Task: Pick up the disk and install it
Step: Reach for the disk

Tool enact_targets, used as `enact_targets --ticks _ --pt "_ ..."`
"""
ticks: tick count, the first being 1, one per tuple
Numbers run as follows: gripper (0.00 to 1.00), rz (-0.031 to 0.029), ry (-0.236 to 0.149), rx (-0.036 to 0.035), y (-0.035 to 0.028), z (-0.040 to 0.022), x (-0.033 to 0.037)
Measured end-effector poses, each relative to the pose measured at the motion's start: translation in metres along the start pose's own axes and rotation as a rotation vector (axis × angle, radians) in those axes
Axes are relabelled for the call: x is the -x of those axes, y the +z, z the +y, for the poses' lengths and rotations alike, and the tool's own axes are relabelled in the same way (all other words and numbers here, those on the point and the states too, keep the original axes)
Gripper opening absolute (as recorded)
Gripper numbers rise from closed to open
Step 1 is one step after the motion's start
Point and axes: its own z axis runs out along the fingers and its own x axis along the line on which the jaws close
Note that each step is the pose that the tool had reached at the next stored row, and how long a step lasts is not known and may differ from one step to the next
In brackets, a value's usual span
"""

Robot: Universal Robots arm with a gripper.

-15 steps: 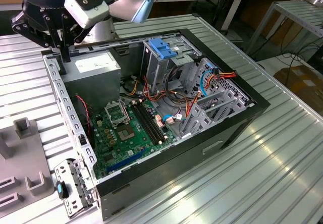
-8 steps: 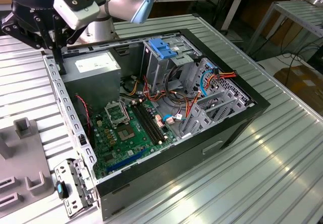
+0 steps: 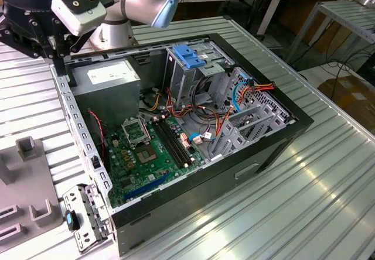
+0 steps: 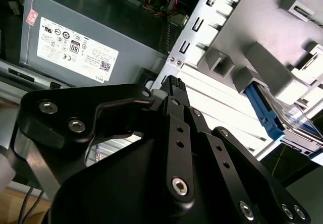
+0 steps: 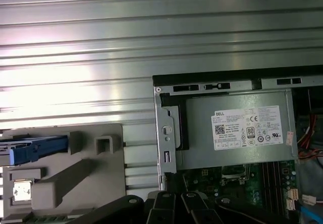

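The disk (image 5: 36, 149) lies in a grey fixture (image 5: 81, 181) on the table beside the open computer case (image 3: 275, 149). In the first wrist view its blue carrier end shows. In the second wrist view the disk (image 4: 266, 114) shows a blue edge, with a strip of silver behind it. My gripper (image 4: 174, 87) hangs over the case's rear corner next to the power supply (image 3: 111, 78), well apart from the disk. Its black fingers meet at the tip with nothing between them. In the exterior view the gripper (image 3: 59, 61) points down at the case's rim.
A tall metal drive cage with a blue latch (image 3: 188, 58) stands inside the case among red and blue cables. The green motherboard (image 3: 149, 154) covers the case floor. Part of the grey fixture (image 3: 29, 184) sits at the exterior view's left on the ribbed metal table (image 3: 304, 201).
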Motion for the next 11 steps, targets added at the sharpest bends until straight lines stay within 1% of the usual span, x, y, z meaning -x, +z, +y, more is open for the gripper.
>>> enact_targets --ticks 7,11 --pt "0.11 0.0001 0.000 -0.0001 -0.0003 -0.0010 -0.0134" --pt "0.11 0.0001 0.000 0.0000 -0.0004 -0.0014 -0.0187"
